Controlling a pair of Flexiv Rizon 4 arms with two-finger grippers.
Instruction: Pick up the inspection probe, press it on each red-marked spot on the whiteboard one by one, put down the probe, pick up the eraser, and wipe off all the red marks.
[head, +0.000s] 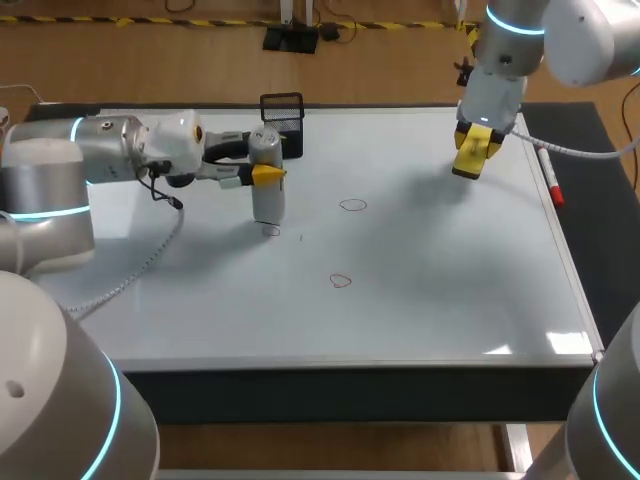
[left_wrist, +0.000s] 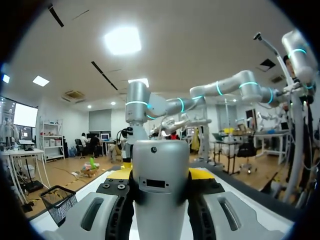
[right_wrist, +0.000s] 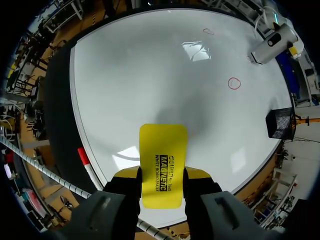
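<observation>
A silver cylindrical probe (head: 267, 195) is held upright just over the whiteboard (head: 430, 290), its base just short of a faint red mark (head: 271, 231). My left gripper (head: 264, 166) is shut on the probe's upper part; the left wrist view shows the probe (left_wrist: 160, 200) squeezed between both fingers. Two more red marks (head: 352, 205) (head: 341, 281) lie to the right of and in front of it. My right gripper (head: 476, 150) hangs above the board's far right corner, shut on the yellow eraser (head: 472, 158), which sticks out ahead of the fingers (right_wrist: 162, 155).
A black mesh basket (head: 282, 114) stands at the board's back edge behind the probe. A red-capped marker pen (head: 550, 176) lies along the right edge, beside my right gripper. The board's front and right parts hold nothing but the marks.
</observation>
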